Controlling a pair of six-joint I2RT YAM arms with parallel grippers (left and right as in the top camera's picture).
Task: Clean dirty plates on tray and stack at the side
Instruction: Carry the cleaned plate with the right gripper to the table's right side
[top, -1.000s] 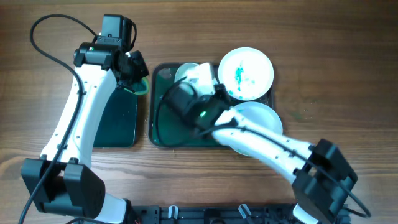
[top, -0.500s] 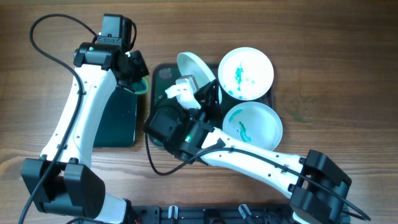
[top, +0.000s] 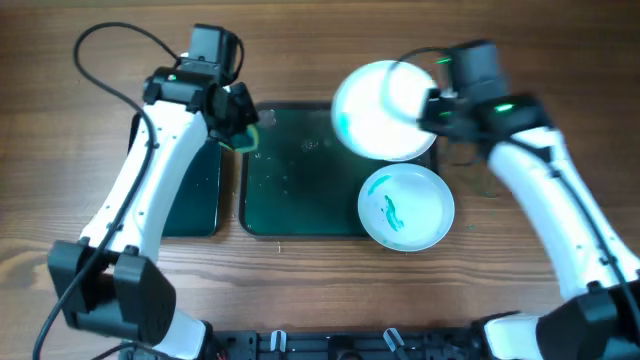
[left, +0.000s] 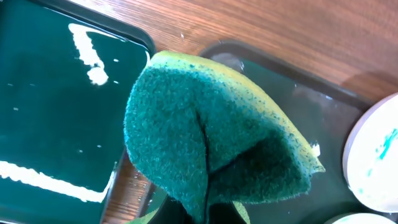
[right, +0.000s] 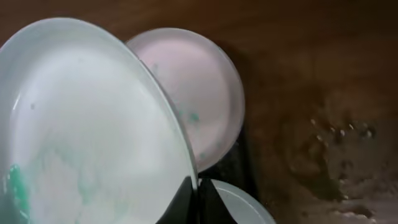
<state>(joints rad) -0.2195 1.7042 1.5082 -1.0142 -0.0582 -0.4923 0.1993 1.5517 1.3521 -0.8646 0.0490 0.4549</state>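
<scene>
My right gripper (top: 432, 106) is shut on the rim of a white plate (top: 378, 110) and holds it tilted and blurred above the tray's back right. In the right wrist view the jaws (right: 194, 190) pinch that held plate (right: 81, 137), which has faint teal smears. A second plate (right: 202, 93) with small teal spots lies below it. A third plate (top: 405, 207) with teal marks sits at the front right of the dark green tray (top: 295, 180). My left gripper (top: 243, 127) is shut on a green sponge (left: 211, 130) over the tray's back left corner.
A smaller dark green tray (top: 195, 195) lies left of the green tray and also shows in the left wrist view (left: 50, 93). A narrow strip of wooden table (top: 560, 60) separates the two trays. The third plate overhangs the green tray's front right rim.
My right arm has swung from the tray's left side to the right, carrying a plate up over the back-right plate. My left gripper with the sponge has shifted slightly right.
</scene>
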